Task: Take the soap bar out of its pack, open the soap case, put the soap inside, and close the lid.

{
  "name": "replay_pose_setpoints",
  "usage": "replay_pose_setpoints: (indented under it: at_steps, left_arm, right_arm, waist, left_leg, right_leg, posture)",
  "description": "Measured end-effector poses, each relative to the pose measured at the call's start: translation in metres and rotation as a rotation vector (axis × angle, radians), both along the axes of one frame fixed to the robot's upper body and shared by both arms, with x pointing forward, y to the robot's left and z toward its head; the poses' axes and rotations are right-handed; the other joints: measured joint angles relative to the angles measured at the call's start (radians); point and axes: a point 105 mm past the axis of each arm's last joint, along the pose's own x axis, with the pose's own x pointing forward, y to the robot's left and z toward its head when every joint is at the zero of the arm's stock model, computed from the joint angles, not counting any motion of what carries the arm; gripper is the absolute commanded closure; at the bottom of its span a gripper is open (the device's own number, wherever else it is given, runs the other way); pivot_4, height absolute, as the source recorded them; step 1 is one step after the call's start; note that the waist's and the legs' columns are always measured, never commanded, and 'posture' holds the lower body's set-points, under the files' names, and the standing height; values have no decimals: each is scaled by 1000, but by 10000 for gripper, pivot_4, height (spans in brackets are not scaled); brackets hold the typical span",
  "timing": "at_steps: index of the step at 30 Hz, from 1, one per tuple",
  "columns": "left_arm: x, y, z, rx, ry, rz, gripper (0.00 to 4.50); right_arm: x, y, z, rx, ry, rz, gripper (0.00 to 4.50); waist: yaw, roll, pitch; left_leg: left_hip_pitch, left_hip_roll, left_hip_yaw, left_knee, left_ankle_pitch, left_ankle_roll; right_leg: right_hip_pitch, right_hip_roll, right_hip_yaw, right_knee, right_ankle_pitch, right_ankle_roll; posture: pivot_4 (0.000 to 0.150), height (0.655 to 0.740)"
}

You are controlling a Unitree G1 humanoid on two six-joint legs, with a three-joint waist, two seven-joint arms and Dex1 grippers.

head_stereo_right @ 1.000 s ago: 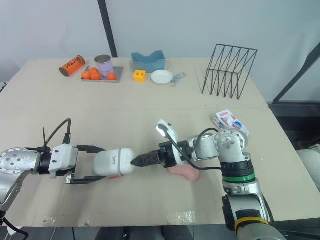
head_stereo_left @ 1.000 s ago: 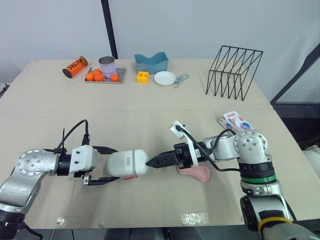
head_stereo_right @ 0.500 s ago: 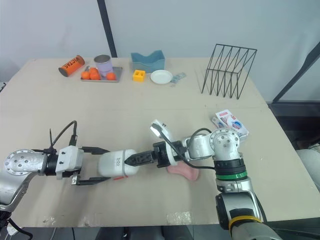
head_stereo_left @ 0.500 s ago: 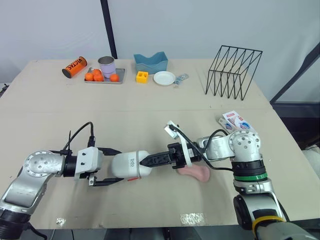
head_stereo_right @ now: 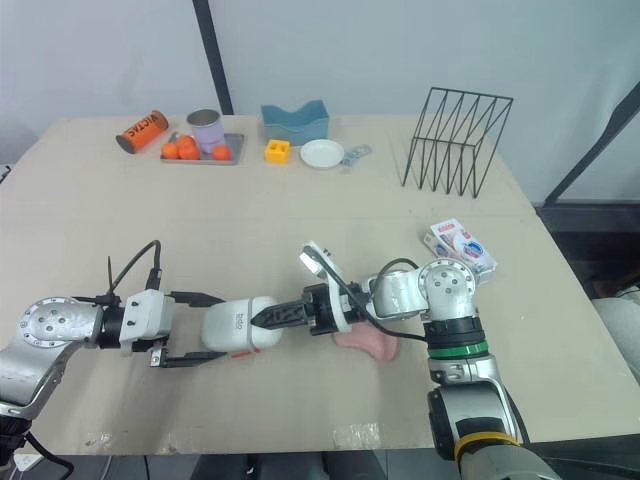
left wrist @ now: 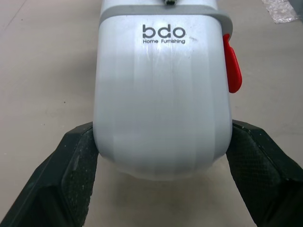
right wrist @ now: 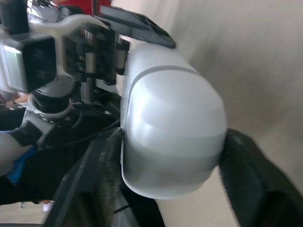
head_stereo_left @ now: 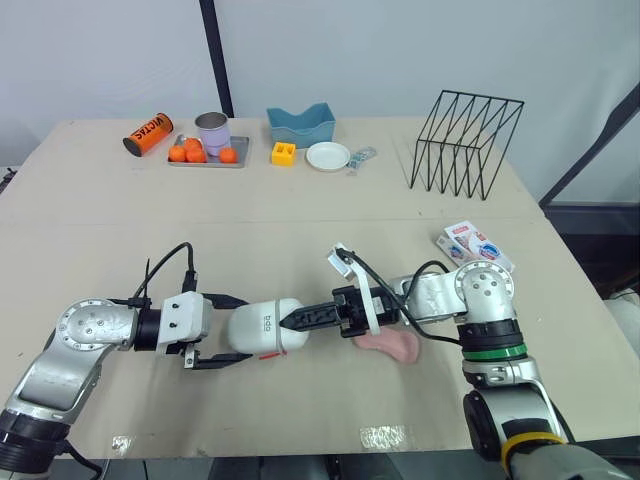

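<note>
The white soap case (head_stereo_left: pixel 258 326) with a red latch is lid-shut and lies just over the table (head_stereo_left: pixel 300 220) near its front. My left gripper (head_stereo_left: pixel 243 329) is shut on it from the left, one finger on each long side, as the left wrist view shows on the case (left wrist: pixel 163 94). My right gripper (head_stereo_left: pixel 292 321) reaches in from the right; its fingers (right wrist: pixel 246 179) straddle the case's other end (right wrist: pixel 170 137) and press on it. The pink soap bar (head_stereo_left: pixel 392 348) lies bare on the table under my right forearm. The soap pack (head_stereo_left: pixel 473 243) lies at the right.
A black wire rack (head_stereo_left: pixel 465 140) stands at the back right. Along the back edge are a blue dish (head_stereo_left: pixel 302 122), a white plate (head_stereo_left: pixel 329 156), a yellow block (head_stereo_left: pixel 284 153), a tray (head_stereo_left: pixel 208 158) with oranges and a cup, and an orange can (head_stereo_left: pixel 149 133).
My right gripper has slid left and its fingers now sit over the case's right end. My left gripper has carried the case slightly to the right.
</note>
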Motion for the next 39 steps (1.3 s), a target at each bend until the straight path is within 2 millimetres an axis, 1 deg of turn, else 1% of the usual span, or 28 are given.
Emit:
replay_pose_setpoints:
  at_steps: [13,15,16,17,34,39]
  left_arm:
    - [1,0,0,4,-5,3,10670]
    - [1,0,0,6,-7,6,10670]
    - [2,0,-1,9,-8,10,10670]
    - [3,0,0,10,-20,18,10670]
    - [4,-1,0,14,-26,19,10670]
    - [2,2,-2,19,-16,26,10670]
  right_arm:
    - [-4,0,-3,-26,32,6,15029]
    - [-4,0,-2,-23,37,-2,20330]
    - [-3,0,-1,-15,40,-6,21845]
    - [-1,-1,0,-2,54,-21,24786]
    - [-1,-2,-1,6,97,-68,24843]
    - [1,-7,0,10,93,-86,24843]
  waist:
    - [-2,0,0]
    - [-2,0,0]
    - [-3,0,0]
    - [-2,0,0]
    - [-4,0,0]
    - [-4,0,0]
  left_leg:
    - [0,1,1,0,0,0]
    - [-1,1,1,0,0,0]
    - [-1,1,1,0,0,0]
    - [-1,1,0,0,0,0]
    - [-1,1,0,0,0,0]
    - [-1,1,0,0,0,0]
  right_leg:
    - [-1,0,1,0,0,0]
    - [-1,0,1,0,0,0]
    - [-1,0,1,0,0,0]
    - [-1,0,0,0,0,0]
    - [-1,1,1,0,0,0]
    - [-2,1,1,0,0,0]
  posture:
    - [1500,7400]
    - [1500,7400]
    - [1500,7400]
    - [1500,7400]
    - [1500,7400]
    - [1500,7400]
